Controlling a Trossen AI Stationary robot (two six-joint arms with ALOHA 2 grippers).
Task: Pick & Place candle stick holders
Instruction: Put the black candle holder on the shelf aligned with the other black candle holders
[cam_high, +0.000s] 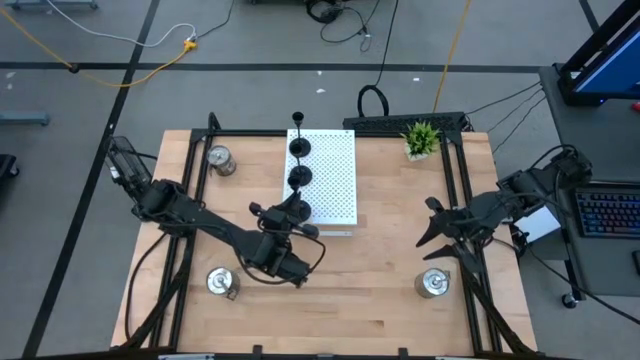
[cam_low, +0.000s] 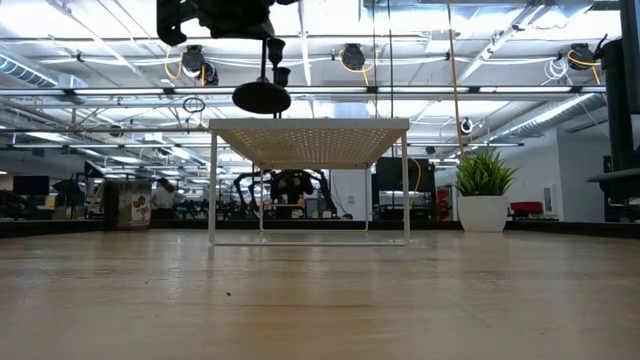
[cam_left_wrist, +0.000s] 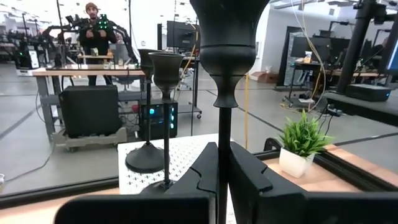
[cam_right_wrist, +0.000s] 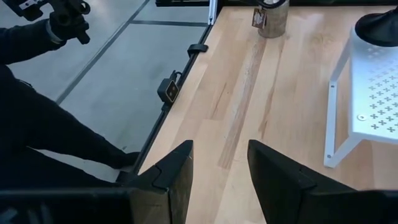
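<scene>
Two black candle stick holders (cam_high: 298, 147) (cam_high: 298, 178) stand on their round bases on the white perforated board (cam_high: 335, 180). My left gripper (cam_high: 292, 224) is shut on a third black holder (cam_left_wrist: 227, 37) over the board's near left part. Its base (cam_low: 262, 97) shows above the board top. Silver holders rest on the table at the far left (cam_high: 220, 158), near left (cam_high: 222, 283) and near right (cam_high: 433, 283). My right gripper (cam_high: 428, 232) waits open above the table's right side, with nothing between its fingers (cam_right_wrist: 177, 171). My left gripper pinches the black holder's thin stem (cam_left_wrist: 222, 134) between its two fingers, below the knob under the cup. The fingers come level from the table's near side and lie across the stem. The holder stands upright in the hold, its base clear above the board.
The board stands raised on thin white legs (cam_low: 212, 185). A small green potted plant (cam_high: 421, 138) sits at the far right. A black frame (cam_high: 200, 200) runs along the table's sides. Bare wood lies between the board and my right gripper. A person (cam_left_wrist: 93, 25) stands beyond the table.
</scene>
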